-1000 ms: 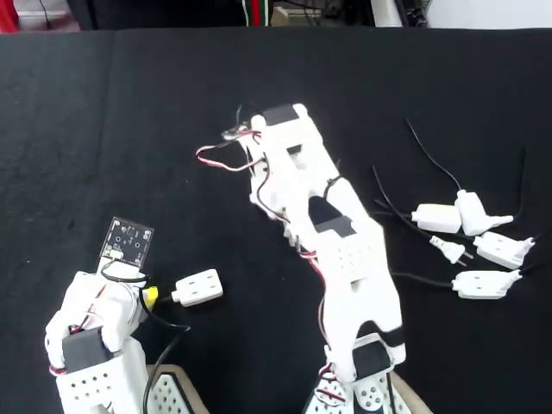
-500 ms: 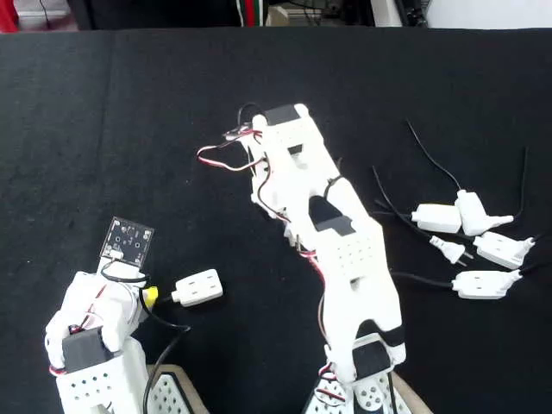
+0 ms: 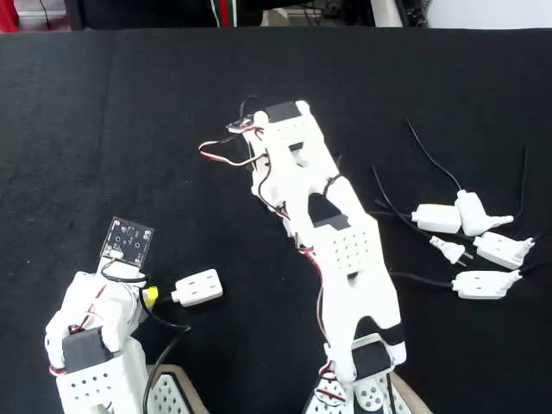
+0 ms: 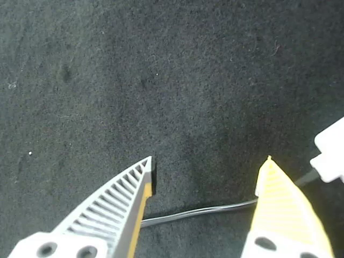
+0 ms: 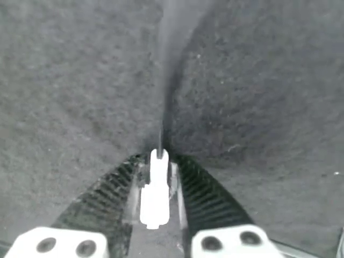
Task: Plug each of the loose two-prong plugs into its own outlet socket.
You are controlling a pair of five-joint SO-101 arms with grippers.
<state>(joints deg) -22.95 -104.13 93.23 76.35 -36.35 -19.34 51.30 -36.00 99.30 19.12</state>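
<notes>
Nearest, left claw of ribbed grey and yellow plastic, spread wide over thin black cord on fuzzy black felt bench. Just beside, boxy white plastic outlet socket. Farther out, right claw pinched tight on slim white plastic plug.

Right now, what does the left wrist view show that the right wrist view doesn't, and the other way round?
Left wrist view: the left gripper open over the table, a black cord lying across between its fingers, and a corner of a white socket beside the yellow finger. Right wrist view: the right gripper shut on a white plug. Both: the black table.
</notes>
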